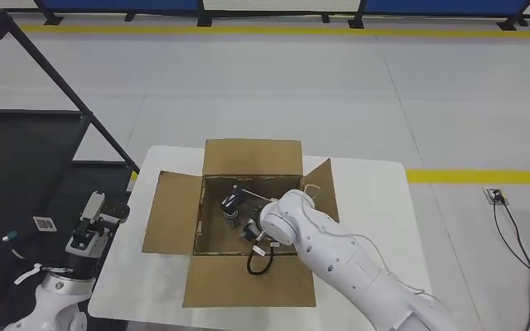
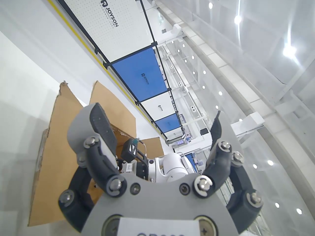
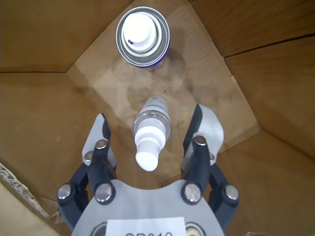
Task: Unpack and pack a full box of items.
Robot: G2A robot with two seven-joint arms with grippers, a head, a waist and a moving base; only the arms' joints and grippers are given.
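Left gripper (image 2: pixel 157 120), just off the left edge of the bench (image 1: pixel 373 190), spread wide, empty, pointing upward. Cardboard box (image 1: pixel 252 155) at bench centre, flaps folded outward. Right gripper (image 3: pixel 149 110) inside the box, fingers wide apart on either side of an upright pump bottle (image 3: pixel 151 133), not touching it. Spray can (image 3: pixel 142 36) upright on the box floor nearby.

Pale grey floor (image 1: pixel 331 91) with a yellow line (image 1: pixel 273 30) across the top of the frame, below blue panels (image 1: pixel 116 5); white table (image 1: pixel 373 190) at centre; round ceiling lights (image 2: pixel 237 19).
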